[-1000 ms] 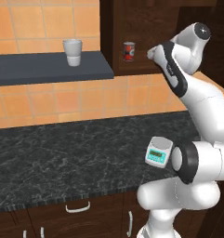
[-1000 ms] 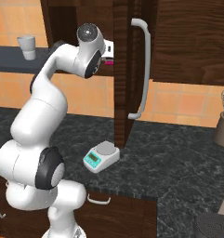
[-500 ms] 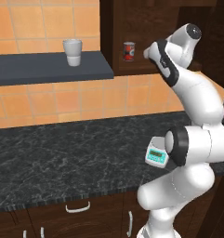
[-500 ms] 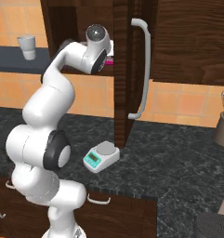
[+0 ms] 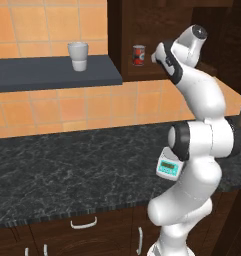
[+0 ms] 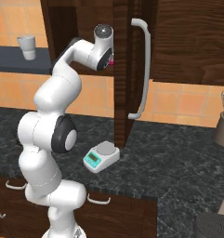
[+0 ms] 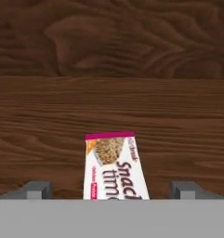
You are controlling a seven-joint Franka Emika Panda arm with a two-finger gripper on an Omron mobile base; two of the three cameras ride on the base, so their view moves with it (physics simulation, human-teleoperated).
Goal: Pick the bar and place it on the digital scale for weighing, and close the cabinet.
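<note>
Simulated kitchen w/ orange tile wall and dark speckled counter (image 5: 67,170). White robot arm reaches up into an open dark wood wall cabinet (image 6: 187,37); its door (image 6: 132,69) stands swung out, edge-on in the right base view, w/ a long silver handle (image 6: 143,69).

Hand view: gripper (image 7: 111,190) looks down at the cabinet's wood shelf (image 7: 178,121). Its two grey fingertips (image 7: 36,189) sit wide apart, nothing between them gripped. The bar (image 7: 114,166), pink and white wrapper w/ "Snack" lettering, lies flat on the shelf between the tips, closer to the right one, not touching either as far as can be seen. A sliver of pink shows beside the wrist in the right base view.

Red-labelled can (image 5: 138,55) stands upright on the same shelf, near the hand. Pale cup (image 5: 78,56) stands on a dark wall shelf (image 5: 52,72) left of the cabinet.

Scale (image 6: 101,156), teal and white w/ round pale plate, sits on the counter below the cabinet, by the door's lower edge, nothing on the plate.
</note>
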